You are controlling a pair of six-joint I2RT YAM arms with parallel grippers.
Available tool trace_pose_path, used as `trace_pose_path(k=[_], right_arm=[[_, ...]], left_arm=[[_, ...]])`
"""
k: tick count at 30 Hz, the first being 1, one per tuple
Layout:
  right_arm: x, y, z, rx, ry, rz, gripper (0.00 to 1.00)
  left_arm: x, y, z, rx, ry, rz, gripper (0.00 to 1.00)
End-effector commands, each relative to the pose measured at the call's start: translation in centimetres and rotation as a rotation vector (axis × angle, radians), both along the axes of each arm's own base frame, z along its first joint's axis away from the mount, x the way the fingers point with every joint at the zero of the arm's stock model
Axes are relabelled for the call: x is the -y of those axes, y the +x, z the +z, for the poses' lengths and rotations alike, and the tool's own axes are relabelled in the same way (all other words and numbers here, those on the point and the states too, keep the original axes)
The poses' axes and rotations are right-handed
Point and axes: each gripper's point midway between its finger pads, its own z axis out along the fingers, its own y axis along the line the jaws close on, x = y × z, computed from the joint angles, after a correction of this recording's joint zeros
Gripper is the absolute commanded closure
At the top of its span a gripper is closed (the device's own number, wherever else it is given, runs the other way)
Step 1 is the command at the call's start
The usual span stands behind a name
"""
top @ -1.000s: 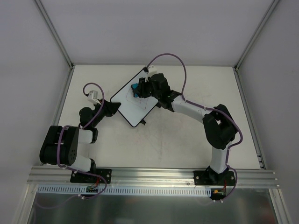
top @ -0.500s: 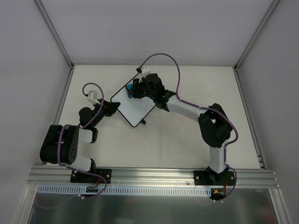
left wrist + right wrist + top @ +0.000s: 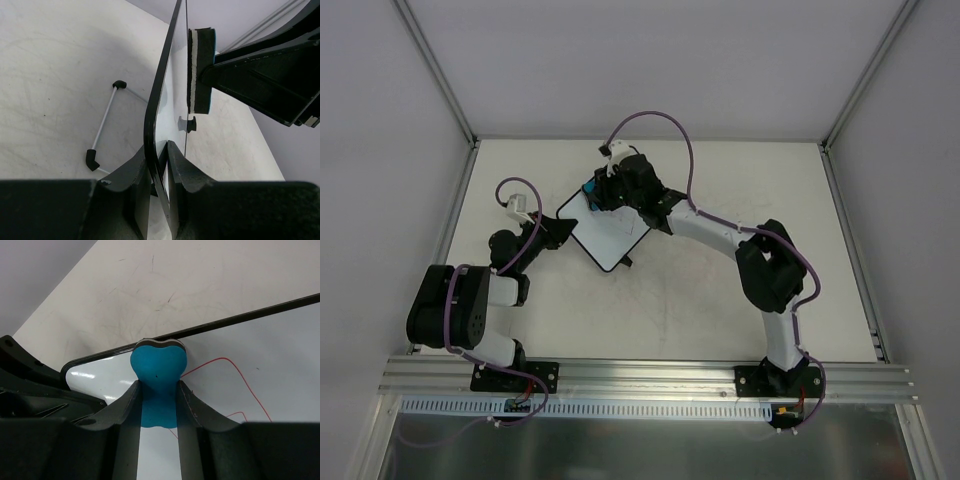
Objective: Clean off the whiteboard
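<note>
My left fingers (image 3: 158, 152) are pinched narrow on the rounded corner of the whiteboard (image 3: 610, 232), whose black rim runs out from between them over the bench (image 3: 740, 180). My right fingers (image 3: 158, 387) grip the blue eraser (image 3: 158, 364), pressed on the board just inside its rim, with a red line (image 3: 240, 371) to their right.
</note>
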Motion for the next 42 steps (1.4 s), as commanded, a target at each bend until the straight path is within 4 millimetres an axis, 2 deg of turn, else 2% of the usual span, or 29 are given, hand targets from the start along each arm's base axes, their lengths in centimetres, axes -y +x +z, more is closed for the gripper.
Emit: trace_pose_path(k=[1,12,13,14,22,25,27,42], right_arm=[[-0.7,0.8,1.3,0.033,0.000,0.002,1.00],[-0.8,1.8,0.2,0.010,-0.047,-0.032,1.00],[-0.8,2.2,0.5,0.016,-0.046,-0.044,1.00],[-0.8,2.1,-0.1,0.002,-0.062,-0.043,1.00],[0.1,3.9,-1.4,-0.074,-0.046,-0.089,1.00],[1.2,5.0,-1.6,-0.096,-0.038,-0.144,1.00],[2.3,5.0,-2.7,-0.134,-0.071,-0.175,1.00],[9.0,8.4,-6.9,-0.321,-0.086,-0.397,1.00]], left_arm=[[-0.8,1.1,4.0,0.215,0.030,0.027,1.00],[-0.8,0.9,4.2,0.221,0.024,0.027,1.00],[-0.8,0.9,4.2,0.222,0.024,0.027,1.00],[-0.8,0.8,4.2,0.222,0.025,0.025,1.00],[-0.7,0.7,4.4,0.228,0.026,0.021,1.00],[-0.7,0.6,4.4,0.227,0.027,0.018,1.00],[-0.7,0.5,4.5,0.231,0.029,0.017,1.00],[-0.7,0.1,4.6,0.237,0.042,0.013,1.00]])
